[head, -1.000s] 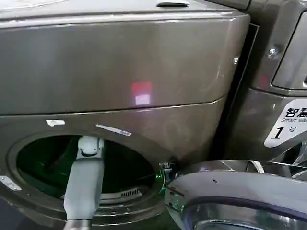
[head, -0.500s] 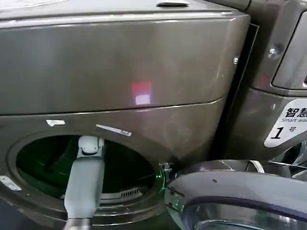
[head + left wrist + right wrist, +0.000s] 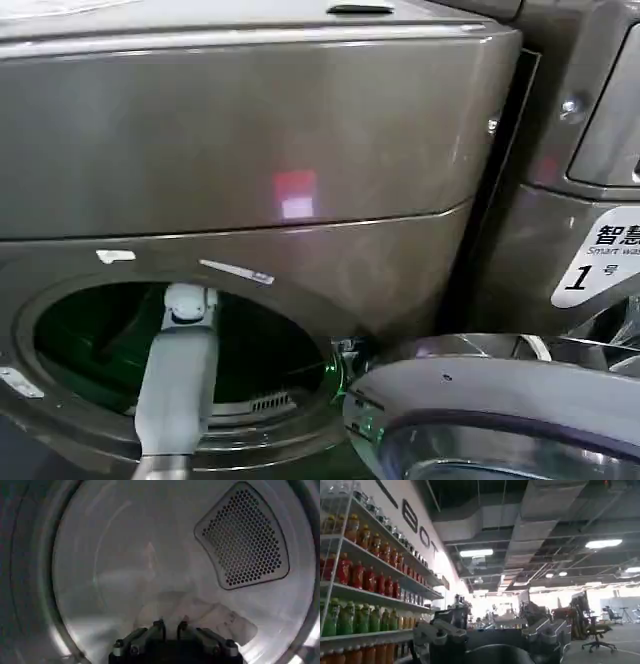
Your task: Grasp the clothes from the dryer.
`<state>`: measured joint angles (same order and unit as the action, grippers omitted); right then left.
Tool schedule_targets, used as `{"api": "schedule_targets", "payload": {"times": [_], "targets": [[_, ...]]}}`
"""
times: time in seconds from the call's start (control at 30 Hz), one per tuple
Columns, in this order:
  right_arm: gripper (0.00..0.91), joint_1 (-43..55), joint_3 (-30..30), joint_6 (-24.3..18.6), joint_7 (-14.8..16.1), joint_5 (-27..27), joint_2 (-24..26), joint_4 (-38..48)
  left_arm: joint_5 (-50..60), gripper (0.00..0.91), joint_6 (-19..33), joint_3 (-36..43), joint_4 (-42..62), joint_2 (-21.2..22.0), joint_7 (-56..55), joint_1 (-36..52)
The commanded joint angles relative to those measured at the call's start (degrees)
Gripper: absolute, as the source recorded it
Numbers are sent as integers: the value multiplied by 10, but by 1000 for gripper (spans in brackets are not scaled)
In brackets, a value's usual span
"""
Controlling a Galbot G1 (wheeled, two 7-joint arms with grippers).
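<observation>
The dryer (image 3: pixel 250 130) is the big bronze-grey machine, and its round porthole (image 3: pixel 270 350) is open. My left arm (image 3: pixel 178 385) reaches through the porthole into the drum. In the left wrist view the clothes (image 3: pixel 210 615), a pale crumpled bundle, lie on the drum floor under the perforated vent panel (image 3: pixel 245 537). My left gripper (image 3: pixel 170 626) is right at the bundle. Its fingertips (image 3: pixel 159 626) are drawn close together with pale fabric showing in the narrow gap. My right gripper (image 3: pixel 490 637) is parked away from the dryer, open, facing the room.
The dryer's door (image 3: pixel 500 410) hangs open at the lower right, next to the porthole. A neighbouring machine with a white "1" sticker (image 3: pixel 600 260) stands on the right. Shelves of bottles (image 3: pixel 365 585) line the room in the right wrist view.
</observation>
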<state>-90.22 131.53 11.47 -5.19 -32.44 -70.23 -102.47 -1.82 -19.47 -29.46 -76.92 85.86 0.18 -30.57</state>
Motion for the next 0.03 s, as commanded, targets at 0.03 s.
{"api": "schedule_targets", "payload": {"times": [0.03], "targets": [[907, 0, 2, 2, 1, -1, 0, -3, 1, 0, 1, 0, 0, -1, 1, 0]]}}
